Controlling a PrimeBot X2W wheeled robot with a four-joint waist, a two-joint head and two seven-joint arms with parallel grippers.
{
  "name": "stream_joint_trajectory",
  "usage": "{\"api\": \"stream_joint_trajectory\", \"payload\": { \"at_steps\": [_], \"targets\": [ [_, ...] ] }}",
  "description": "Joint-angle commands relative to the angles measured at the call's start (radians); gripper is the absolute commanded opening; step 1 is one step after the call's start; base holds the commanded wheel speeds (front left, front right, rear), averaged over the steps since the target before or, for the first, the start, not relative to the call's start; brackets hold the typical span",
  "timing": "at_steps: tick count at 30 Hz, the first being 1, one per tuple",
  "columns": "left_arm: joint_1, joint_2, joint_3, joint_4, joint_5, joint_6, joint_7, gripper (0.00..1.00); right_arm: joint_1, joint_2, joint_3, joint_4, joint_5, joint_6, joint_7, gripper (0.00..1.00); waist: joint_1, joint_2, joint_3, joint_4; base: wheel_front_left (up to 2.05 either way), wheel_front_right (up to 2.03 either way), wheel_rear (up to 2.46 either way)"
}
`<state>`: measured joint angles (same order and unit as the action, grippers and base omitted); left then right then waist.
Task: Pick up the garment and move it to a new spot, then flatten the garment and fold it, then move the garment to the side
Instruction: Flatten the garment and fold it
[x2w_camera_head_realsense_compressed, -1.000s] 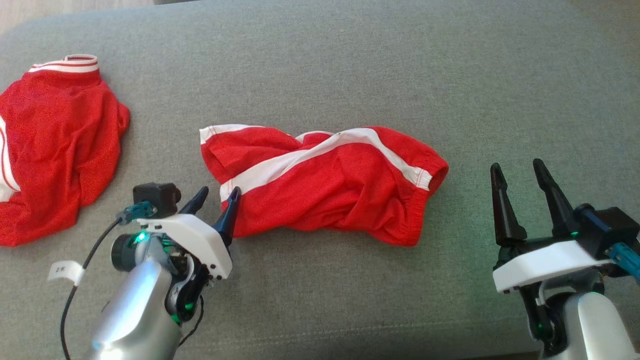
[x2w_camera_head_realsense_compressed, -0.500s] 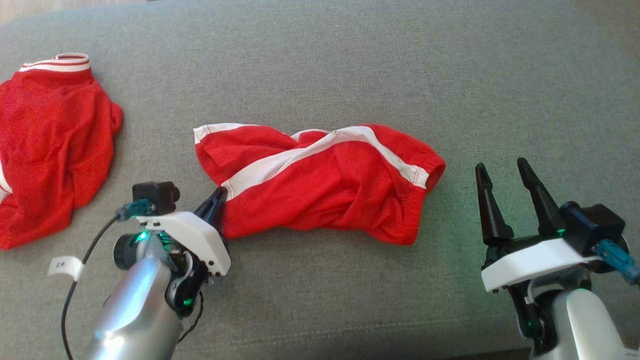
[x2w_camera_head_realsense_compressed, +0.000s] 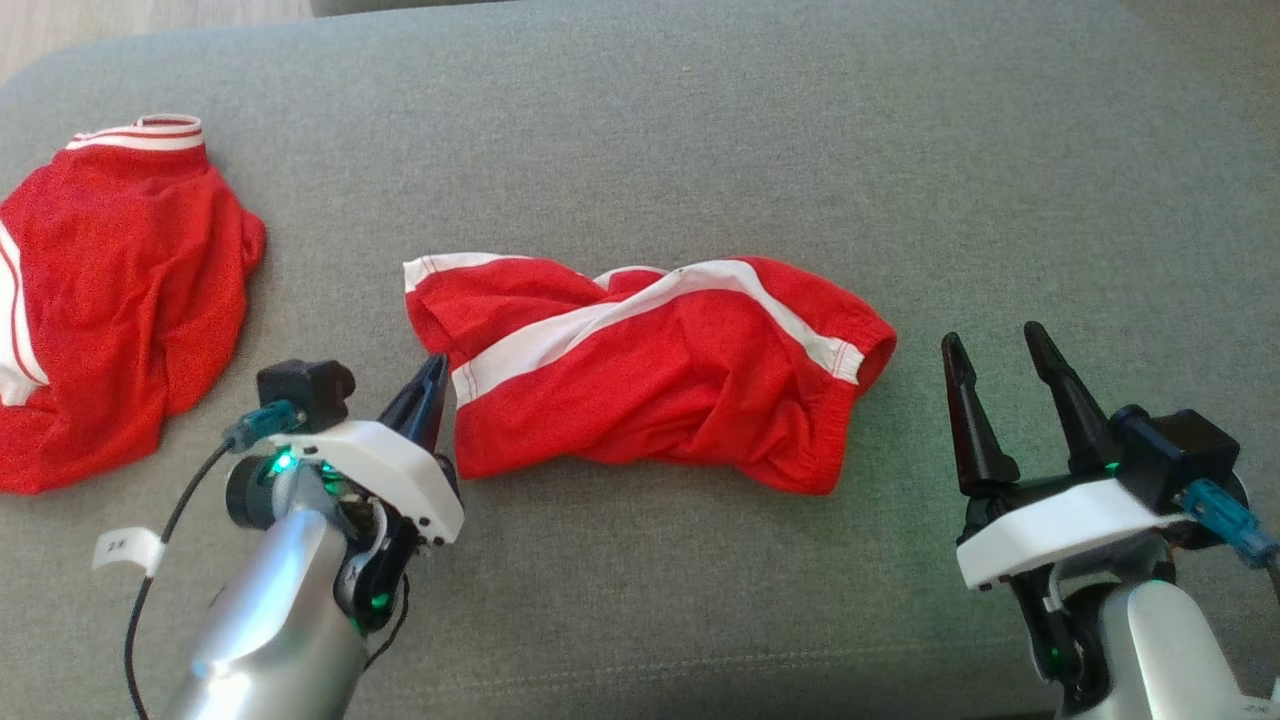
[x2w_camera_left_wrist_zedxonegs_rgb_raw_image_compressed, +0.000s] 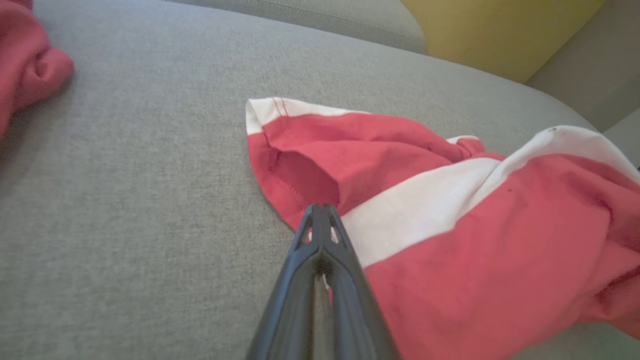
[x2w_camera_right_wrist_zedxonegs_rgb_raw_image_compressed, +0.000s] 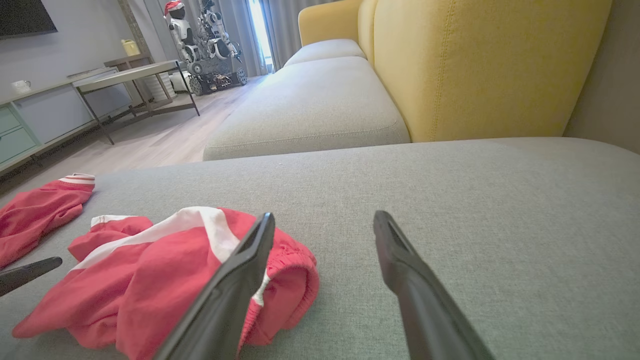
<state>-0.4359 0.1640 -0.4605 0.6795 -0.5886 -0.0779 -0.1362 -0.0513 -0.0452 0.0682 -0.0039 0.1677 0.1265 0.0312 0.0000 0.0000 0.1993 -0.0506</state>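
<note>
The garment is a pair of crumpled red shorts with a white stripe, lying mid-cushion; it also appears in the left wrist view and the right wrist view. My left gripper sits at its left hem. In the left wrist view that gripper has its fingers pressed together at the hem edge, with no cloth between them. My right gripper stands open just right of the waistband end, touching nothing. The right wrist view shows its fingers spread wide, nothing between them.
A second red garment with a striped band lies at the far left of the grey cushion. A yellow backrest rises beyond the cushion's far edge. Bare cushion lies in front of and behind the shorts.
My left gripper has gone from open to shut beside the hem at the shorts' left edge. The right gripper stays open. The head camera has shifted slightly.
</note>
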Motion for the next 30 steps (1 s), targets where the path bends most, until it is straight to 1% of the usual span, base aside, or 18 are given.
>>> {"api": "stream_joint_trajectory", "payload": {
  "at_steps": [1,3,4,5,7,14,17,22,30],
  "targets": [
    [-0.029,0.033,0.035,-0.040,0.009,0.010,-0.023,0.00,-0.013,-0.005,0.027,-0.032,0.009,0.004,-0.001,1.00,0.0000,0.0000,-0.006,0.000,0.00,0.00,0.00],
    [-0.020,0.041,0.040,-0.068,0.018,0.027,-0.045,0.00,-0.010,-0.005,0.027,-0.030,0.009,0.004,0.000,1.00,0.0000,0.0000,-0.015,-0.001,0.00,0.00,0.00],
    [-0.014,0.045,0.044,-0.088,0.024,0.041,-0.058,0.33,-0.008,-0.005,0.025,-0.030,0.009,0.004,0.000,1.00,0.0000,0.0000,-0.021,0.000,0.00,0.00,0.00],
    [-0.006,0.050,0.046,-0.110,0.033,0.055,-0.068,1.00,-0.006,-0.005,0.024,-0.029,0.009,0.004,-0.001,1.00,0.0000,0.0000,-0.027,0.000,0.00,0.00,0.00],
    [0.014,0.059,0.056,-0.161,0.047,0.087,-0.086,1.00,-0.001,-0.005,0.020,-0.029,0.008,0.004,0.001,1.00,0.0000,0.0000,-0.039,0.001,0.00,0.00,0.00],
    [0.129,0.107,0.109,-0.394,0.123,0.230,-0.119,1.00,0.021,-0.005,0.009,-0.032,0.004,0.004,0.003,1.00,0.0000,0.0000,-0.083,0.013,0.00,0.00,0.00],
    [0.194,0.133,0.132,-0.486,0.154,0.278,-0.122,1.00,0.027,-0.005,0.002,-0.034,0.000,0.004,0.002,1.00,0.0000,0.0000,-0.103,0.017,0.00,0.00,0.00],
    [0.294,0.169,0.141,-0.588,0.181,0.327,-0.117,1.00,0.040,-0.005,-0.012,-0.045,-0.009,0.004,0.006,1.00,0.0000,0.0000,-0.135,0.022,0.00,0.00,0.00],
    [0.371,0.183,0.128,-0.656,0.192,0.355,-0.102,1.00,0.057,-0.005,-0.025,-0.066,-0.024,0.004,0.025,1.00,0.0000,0.0000,-0.169,0.025,0.00,0.00,0.00]
  ]
}}
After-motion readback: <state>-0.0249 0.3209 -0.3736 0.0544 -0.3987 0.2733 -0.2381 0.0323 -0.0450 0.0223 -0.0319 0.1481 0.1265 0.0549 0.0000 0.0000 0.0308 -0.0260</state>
